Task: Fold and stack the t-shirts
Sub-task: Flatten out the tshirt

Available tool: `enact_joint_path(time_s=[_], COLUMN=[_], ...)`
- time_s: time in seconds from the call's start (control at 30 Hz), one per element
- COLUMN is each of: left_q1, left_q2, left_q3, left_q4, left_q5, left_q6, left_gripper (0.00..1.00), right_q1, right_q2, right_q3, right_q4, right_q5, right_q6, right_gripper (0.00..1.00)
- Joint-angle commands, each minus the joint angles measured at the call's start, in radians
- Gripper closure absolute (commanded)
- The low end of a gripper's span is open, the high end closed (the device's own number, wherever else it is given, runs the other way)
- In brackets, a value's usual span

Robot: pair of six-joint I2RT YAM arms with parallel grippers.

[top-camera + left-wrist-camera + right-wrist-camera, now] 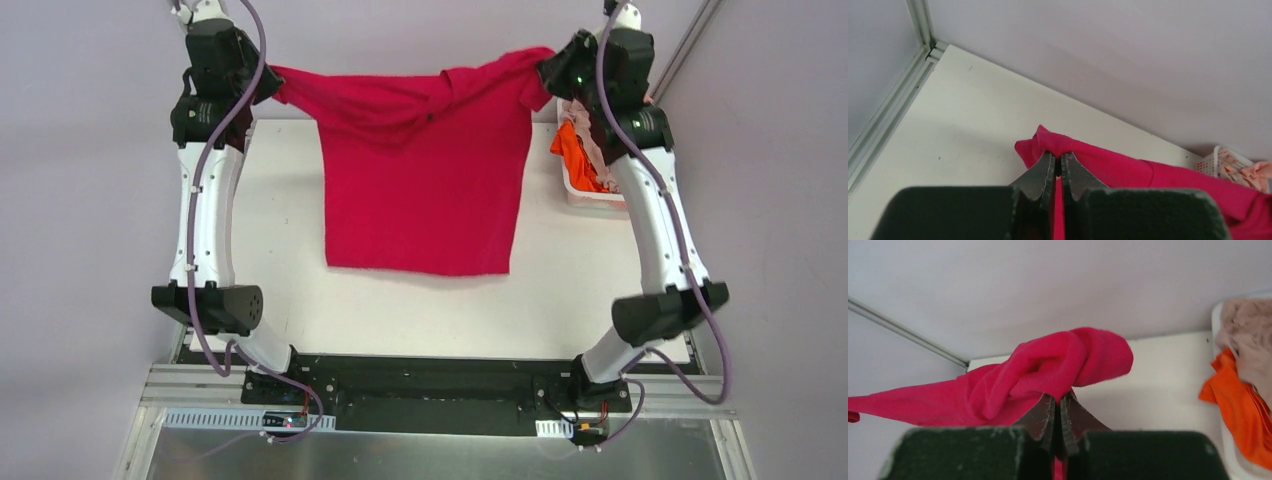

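Top external — we see left gripper (1058, 159) and right gripper (1057, 400) closed tight on red t-shirt (420, 190) — small bites, it may slip.

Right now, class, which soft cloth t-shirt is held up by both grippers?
The crimson red t-shirt, stretched between the left gripper and right gripper; the bright orange t-shirt and pinkish-beige ones lie bundled in the white plastic basket.

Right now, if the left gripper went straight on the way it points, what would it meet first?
The crimson t-shirt pinched in the left gripper; beyond it, probably the wall past the table's far edge; depth is unclear.
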Motion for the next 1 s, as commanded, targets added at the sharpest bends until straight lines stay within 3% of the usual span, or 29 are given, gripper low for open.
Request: enact_joint_path(time_s=[0.0,0.1,0.23,0.4,0.53,0.7,0.73,0.77,0.83,0.9,0.93,0.97], left_q1=[0.021,0.027,0.03,0.028,0.029,0.028,0.028,0.027,0.027,0.028,0.026,0.026], left_q2=[-0.006,-0.042,-0.153,-0.386,-0.532,-0.63,-0.636,-0.638,-0.643,-0.668,-0.683,-0.698], left_q3=[0.265,0.255,0.049,-0.434,-0.875,-1.237,-1.288,-1.327,-1.362,-1.36,-1.35,-1.337], left_q4=[0.006,0.0,0.0,-0.004,-0.039,-0.079,-0.079,-0.08,-0.104,-0.148,-0.158,-0.166], left_q5=[0.114,0.121,0.091,-0.036,-0.116,-0.006,0.027,0.058,0.067,0.046,0.039,0.038], left_q6=[0.013,0.01,0.025,-0.041,-0.2,-0.384,-0.408,-0.412,-0.408,-0.416,-0.417,-0.411], left_gripper=[1.0,1.0,1.0,1.0,1.0,1.0,0.94,0.86,0.56,0.16,0.03,0.01], right_q1=[-0.002,0.0,-0.002,-0.005,-0.028,-0.066,-0.074,-0.078,-0.079,-0.079,-0.079,-0.079], right_q2=[0.113,0.144,0.028,-0.13,-0.199,-0.223,-0.226,-0.233,-0.245,-0.259,-0.272,-0.287], right_q3=[0.347,0.383,0.108,-0.276,-0.548,-0.732,-0.763,-0.795,-0.833,-0.835,-0.832,-0.829], right_q4=[0.098,0.068,0.121,0.05,-0.082,-0.308,-0.329,-0.338,-0.346,-0.386,-0.405,-0.421], right_q5=[-0.008,-0.048,-0.09,-0.087,-0.049,0.168,0.189,0.203,0.238,0.31,0.353,0.391], right_q6=[0.01,0.028,0.028,-0.006,-0.017,0.08,0.102,0.122,0.139,0.162,0.175,0.184], right_gripper=[1.0,1.0,1.0,1.0,1.0,0.89,0.82,0.66,0.4,0.17,0.07,0.02])
